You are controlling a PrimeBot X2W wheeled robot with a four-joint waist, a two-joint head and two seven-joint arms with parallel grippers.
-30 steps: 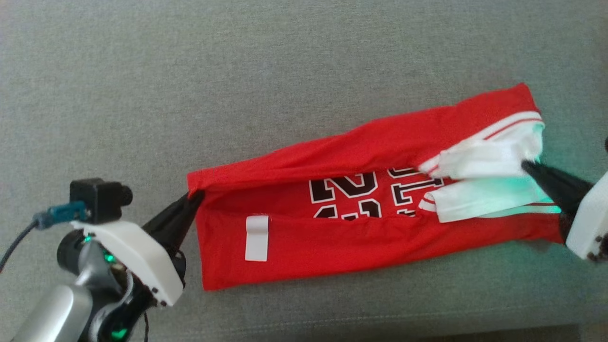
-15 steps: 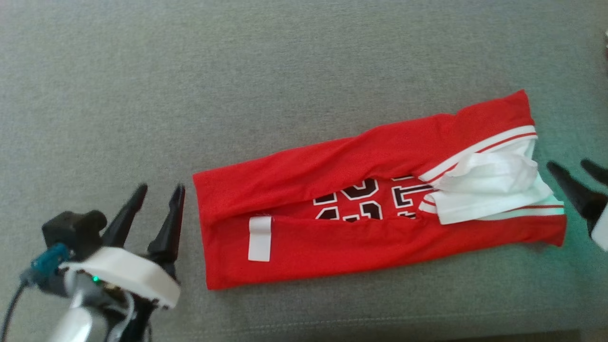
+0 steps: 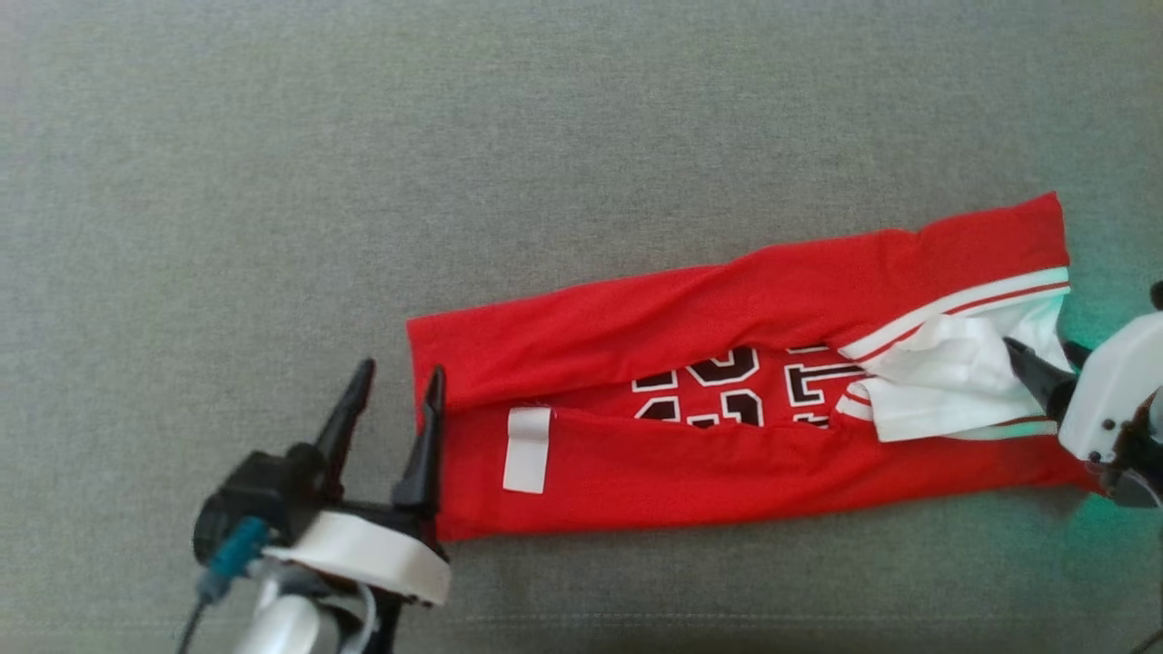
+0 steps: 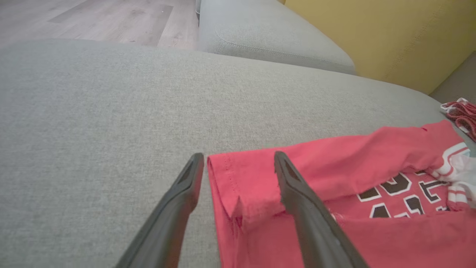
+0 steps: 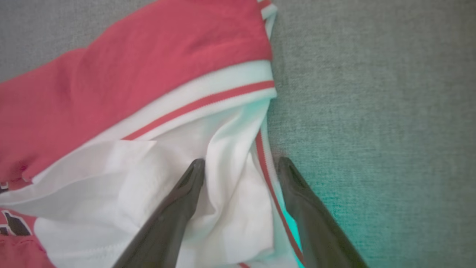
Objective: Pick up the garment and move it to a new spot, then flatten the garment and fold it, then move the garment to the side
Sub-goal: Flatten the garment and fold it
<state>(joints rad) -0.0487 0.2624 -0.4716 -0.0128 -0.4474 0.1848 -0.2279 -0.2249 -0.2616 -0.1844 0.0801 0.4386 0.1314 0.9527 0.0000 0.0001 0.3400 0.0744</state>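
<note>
Straddling garment (image 3: 727,454): left pincer (image 3: 402,367), right pincer (image 5: 241,160)

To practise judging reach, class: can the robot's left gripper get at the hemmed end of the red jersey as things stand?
Probably yes. The left gripper stands open, straddling the hem of the red jersey on the grey cushion; nothing lies in the way.

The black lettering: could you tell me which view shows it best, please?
The head view: the lettering shows squarely, between the folds. The left wrist view catches it obliquely; the right wrist view, just a sliver.
</note>
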